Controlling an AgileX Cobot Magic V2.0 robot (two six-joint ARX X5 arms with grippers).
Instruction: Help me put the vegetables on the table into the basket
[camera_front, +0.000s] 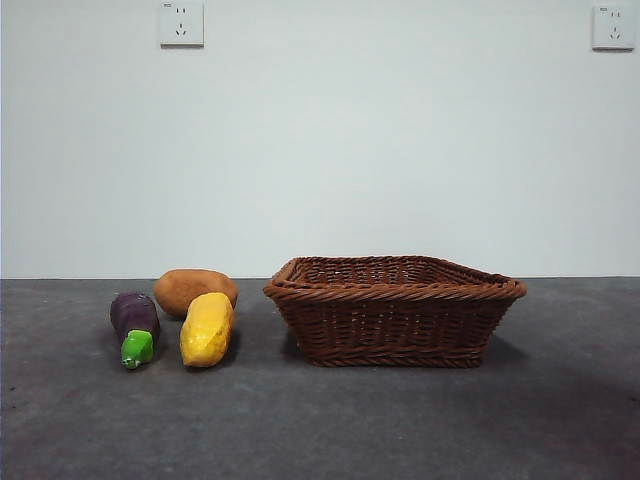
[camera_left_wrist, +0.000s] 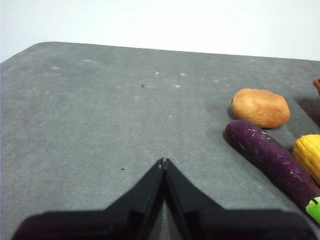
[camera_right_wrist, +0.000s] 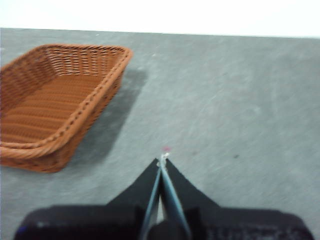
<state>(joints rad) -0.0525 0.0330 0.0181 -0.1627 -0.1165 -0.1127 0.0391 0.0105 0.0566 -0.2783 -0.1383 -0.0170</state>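
Plain white wall with two sockets stands behind a dark grey surface (camera_front: 330, 420), on which the wicker basket (camera_front: 395, 310) sits empty. All three vegetables lie in a cluster to the left of the basket, as the front camera sees it, none of them in it yet: the potato (camera_front: 195, 291) farthest back, the yellow bumpy vegetable (camera_front: 207, 329) nearest the basket and just in front of the potato, the eggplant (camera_front: 135, 326) farthest from the basket with its green cap toward the camera.

Neither arm shows in the front view. The left tool (camera_left_wrist: 164, 162) has its jaws pressed together with nothing between them; the right tool (camera_right_wrist: 162, 161) is likewise closed and empty, with only the basket in sight.

By my reading, the left arm is the nearer one to the vegetables: its wrist view shows the eggplant (camera_left_wrist: 272, 157) close off to one side, lying slantwise with its long axis running from the potato (camera_left_wrist: 261, 107) toward the cap, so the tool would need to open and close across that axis
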